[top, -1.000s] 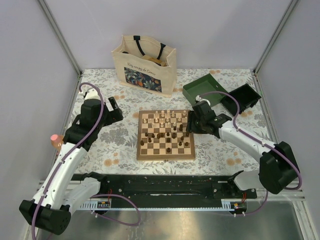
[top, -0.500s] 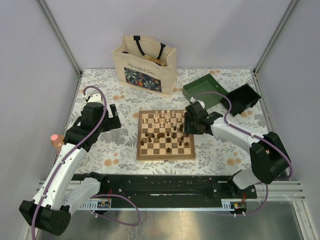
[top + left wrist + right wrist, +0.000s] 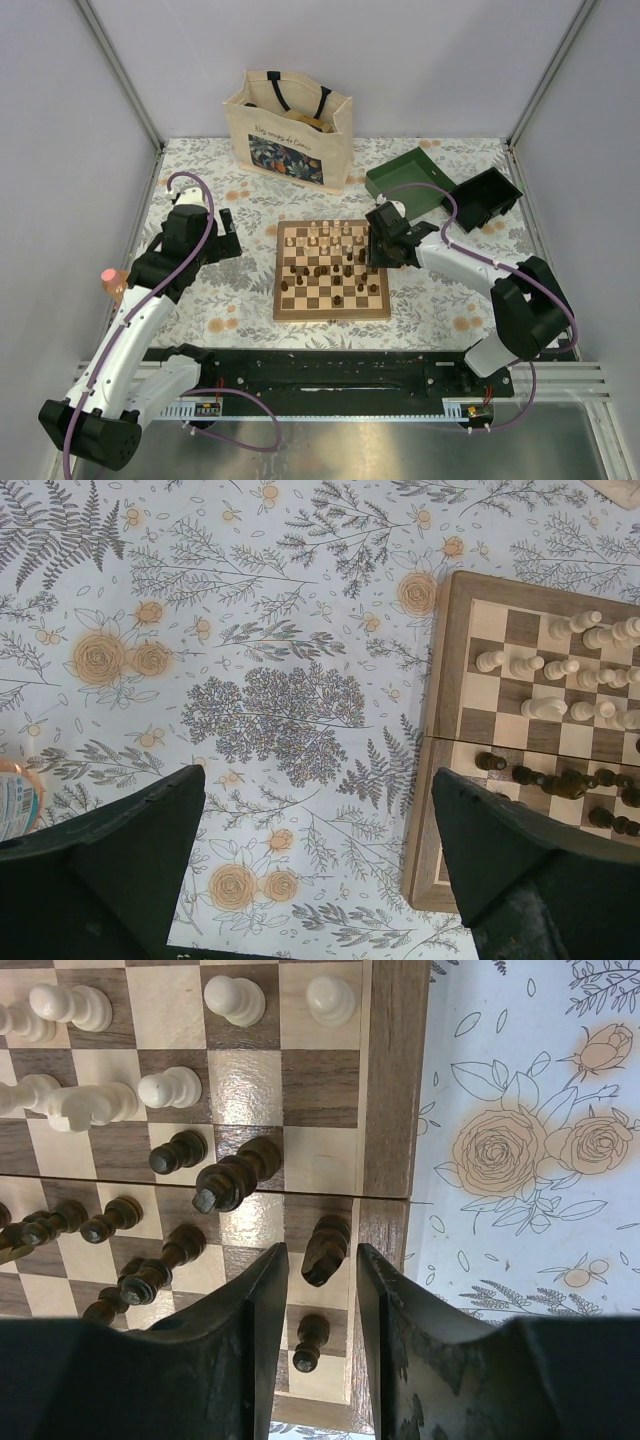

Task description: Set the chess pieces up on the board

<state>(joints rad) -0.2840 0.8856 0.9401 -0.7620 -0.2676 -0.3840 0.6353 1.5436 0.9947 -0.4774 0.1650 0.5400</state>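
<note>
At the right edge of the checkered wooden chessboard (image 3: 385, 1080), the right fingers (image 3: 250, 1320) stand narrowly open astride a dark brown chess piece (image 3: 325, 1250), while the left fingers (image 3: 110, 870) gape wide over the floral bench (image 3: 280, 600) left of that chessboard.

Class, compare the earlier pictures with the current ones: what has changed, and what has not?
The right gripper slid left over the board's right edge and narrowed around a dark chess piece; a grip isn't clear yet. The left gripper stays wide open. Board and bag unmoved.
</note>
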